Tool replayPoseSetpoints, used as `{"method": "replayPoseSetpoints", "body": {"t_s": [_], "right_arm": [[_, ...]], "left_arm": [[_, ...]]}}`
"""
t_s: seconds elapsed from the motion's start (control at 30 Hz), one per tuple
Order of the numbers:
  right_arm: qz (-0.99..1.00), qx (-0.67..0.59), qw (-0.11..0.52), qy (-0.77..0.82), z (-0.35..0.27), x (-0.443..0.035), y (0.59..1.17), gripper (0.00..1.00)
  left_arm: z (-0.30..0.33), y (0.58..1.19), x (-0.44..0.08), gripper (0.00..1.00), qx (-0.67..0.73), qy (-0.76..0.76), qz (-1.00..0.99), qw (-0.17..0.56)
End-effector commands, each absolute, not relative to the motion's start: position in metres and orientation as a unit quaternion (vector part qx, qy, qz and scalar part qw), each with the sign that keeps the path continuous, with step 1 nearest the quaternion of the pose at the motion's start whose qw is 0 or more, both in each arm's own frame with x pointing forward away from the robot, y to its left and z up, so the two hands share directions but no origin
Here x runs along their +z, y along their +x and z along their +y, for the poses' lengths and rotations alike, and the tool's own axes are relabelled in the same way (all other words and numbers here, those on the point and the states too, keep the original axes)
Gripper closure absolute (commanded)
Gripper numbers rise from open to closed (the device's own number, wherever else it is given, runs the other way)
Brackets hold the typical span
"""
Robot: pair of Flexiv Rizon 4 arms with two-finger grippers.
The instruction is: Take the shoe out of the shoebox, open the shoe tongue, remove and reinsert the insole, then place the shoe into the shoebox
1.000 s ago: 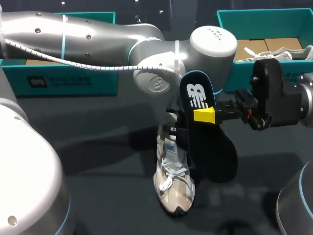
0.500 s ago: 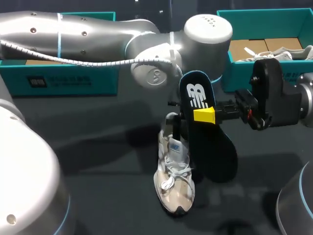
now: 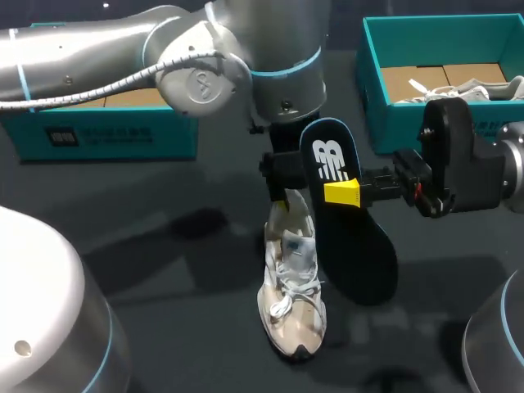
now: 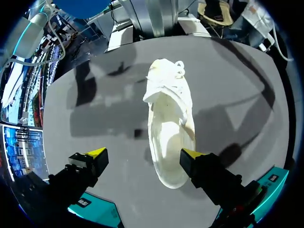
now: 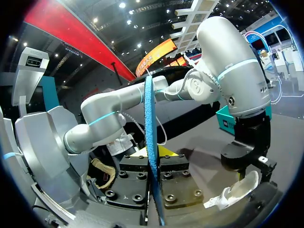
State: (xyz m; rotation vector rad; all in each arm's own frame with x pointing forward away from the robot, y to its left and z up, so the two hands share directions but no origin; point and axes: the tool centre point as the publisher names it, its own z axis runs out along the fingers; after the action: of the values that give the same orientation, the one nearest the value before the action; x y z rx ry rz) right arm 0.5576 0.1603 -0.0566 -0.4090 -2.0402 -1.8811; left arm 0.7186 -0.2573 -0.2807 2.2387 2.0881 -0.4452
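A pale beige shoe [image 3: 291, 303] lies on the dark table, toe toward the front edge, with its tongue up. Just above its heel hangs my left gripper [image 4: 143, 154], open and wide, touching nothing; the shoe [image 4: 168, 123] lies below it, its heel close to one yellow fingertip [image 4: 190, 154]. My right gripper [image 3: 342, 194] is shut on a dark insole [image 3: 348, 237], which it holds upright in the air beside the shoe. In the right wrist view the insole [image 5: 151, 142] stands edge-on between the fingers.
An open teal shoebox [image 3: 372, 90] at the back right holds another pale shoe [image 3: 458, 88]. A second teal box [image 3: 106, 135] stands at the back left, partly behind my left arm.
My left gripper has opened and let go of the shoe, then risen off it as the arm swung up. The shoe stayed on the table. My right gripper and the insole have not moved.
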Motion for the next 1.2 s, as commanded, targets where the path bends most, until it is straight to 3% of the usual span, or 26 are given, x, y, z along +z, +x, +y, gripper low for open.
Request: {"method": "replayPoseSetpoints", "body": {"t_s": [0.03,0.4,0.53,1.0,1.2], "right_arm": [[-0.717,-0.661,0.168,-0.144,0.162,-0.058,0.558,1.00],[-0.717,-0.661,0.168,-0.144,0.162,-0.058,0.558,1.00],[-0.717,-0.661,0.168,-0.144,0.162,-0.058,0.558,1.00],[-0.717,-0.661,0.168,-0.144,0.162,-0.058,0.558,1.00],[-0.717,-0.661,0.168,-0.144,0.162,-0.058,0.558,1.00]], "left_arm": [[-0.244,0.716,-0.282,0.00,-0.180,0.715,0.672,0.063],[-0.259,0.732,-0.246,0.00,-0.267,0.685,0.647,0.202],[-0.266,0.736,-0.216,0.00,-0.306,0.662,0.621,0.289],[-0.266,0.736,-0.216,0.00,-0.306,0.662,0.621,0.289],[-0.268,0.751,-0.194,0.00,-0.399,0.610,0.602,0.326]]}}
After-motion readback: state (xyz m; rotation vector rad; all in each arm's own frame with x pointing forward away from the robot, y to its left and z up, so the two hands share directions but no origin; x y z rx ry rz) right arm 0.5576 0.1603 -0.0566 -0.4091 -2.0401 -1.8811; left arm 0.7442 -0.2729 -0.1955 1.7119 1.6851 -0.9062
